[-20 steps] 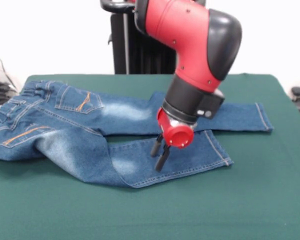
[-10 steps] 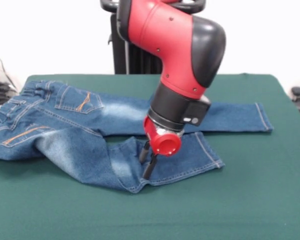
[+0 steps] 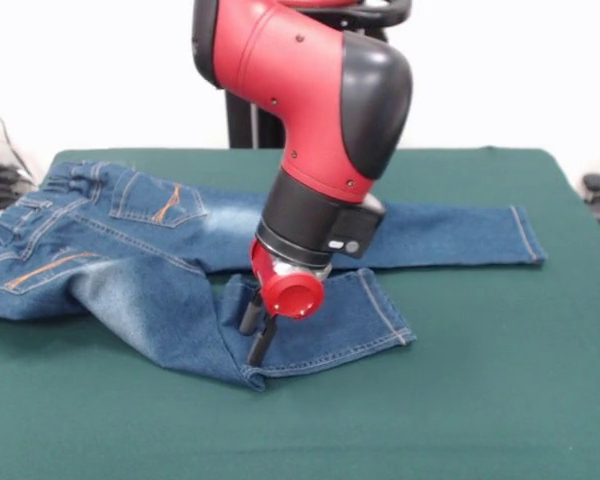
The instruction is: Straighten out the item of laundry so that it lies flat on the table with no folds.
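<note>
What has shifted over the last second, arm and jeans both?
The end effector slid toward picture left, dragging the near leg of the jeans with it: that leg's cuff retreated leftward and the cloth folded up more. The far leg, the waistband and the table stayed put.

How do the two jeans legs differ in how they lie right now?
The far leg lies stretched straight across the table; the near leg is bent and bunched under the gripper. The far leg's hem reaches much further right than the near leg's. Both are faded blue denim.
</note>
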Available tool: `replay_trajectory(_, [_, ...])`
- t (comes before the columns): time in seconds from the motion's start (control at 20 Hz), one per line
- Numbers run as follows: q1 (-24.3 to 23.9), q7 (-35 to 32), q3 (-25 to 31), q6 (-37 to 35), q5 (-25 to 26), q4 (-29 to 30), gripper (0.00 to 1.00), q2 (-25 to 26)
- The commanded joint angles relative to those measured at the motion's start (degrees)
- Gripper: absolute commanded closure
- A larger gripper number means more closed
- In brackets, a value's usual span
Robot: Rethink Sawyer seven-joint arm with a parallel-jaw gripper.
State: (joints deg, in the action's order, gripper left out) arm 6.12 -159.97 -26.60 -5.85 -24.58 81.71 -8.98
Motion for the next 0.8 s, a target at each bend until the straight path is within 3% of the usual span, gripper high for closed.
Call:
replay_trajectory(0.05, [0.8,-2.2,6.0,-2.7,0.3,-6.2,0.00,4.3])
replay_trajectory(0.8, [9.5,-14.9,-4.6,-11.2,-13.7,-17.8,0.00,15.4])
